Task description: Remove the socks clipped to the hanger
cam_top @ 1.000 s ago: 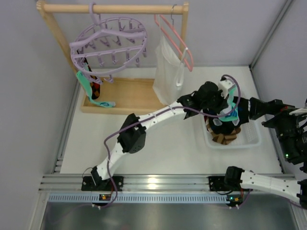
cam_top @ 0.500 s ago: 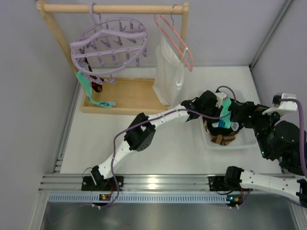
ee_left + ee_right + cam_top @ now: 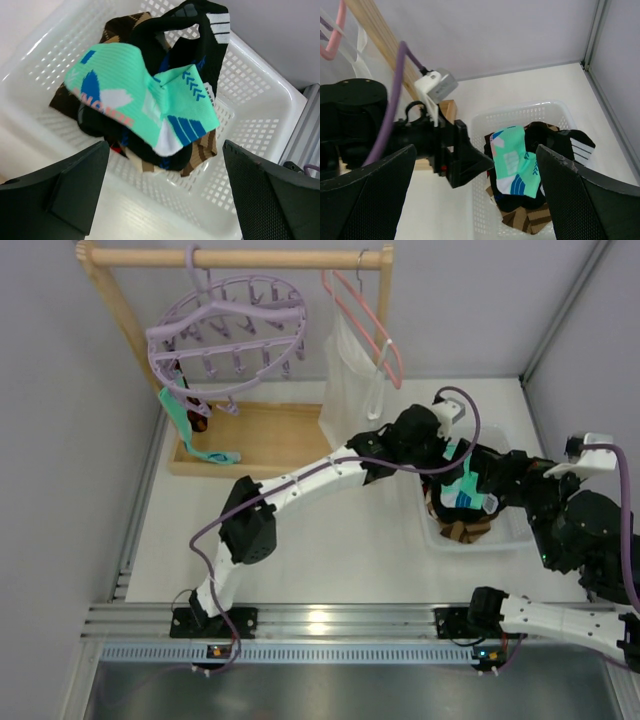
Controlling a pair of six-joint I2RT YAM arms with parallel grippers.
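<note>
The lavender hanger [image 3: 225, 325] hangs from the wooden rail at the back left. A teal sock [image 3: 181, 422] and a red-and-black one [image 3: 201, 423] dangle from clips at its left side. My left gripper [image 3: 447, 458] [image 3: 165, 200] hovers open over the white basket [image 3: 520, 537] with nothing between its fingers. Below it another teal sock [image 3: 140, 100] [image 3: 512, 160] lies loose on a pile of black and brown argyle socks. My right gripper [image 3: 475, 200] [image 3: 505, 478] is open and empty high over the basket.
The wooden rack [image 3: 230, 257] stands on a wooden base tray [image 3: 270, 440]. A pink hanger [image 3: 365, 325] with a white garment [image 3: 350, 390] hangs at the rail's right end. Walls close in on the left, back and right.
My left gripper opened and let the teal sock drop onto the pile in the basket, then drew back a little. The right arm swung in over the basket.
</note>
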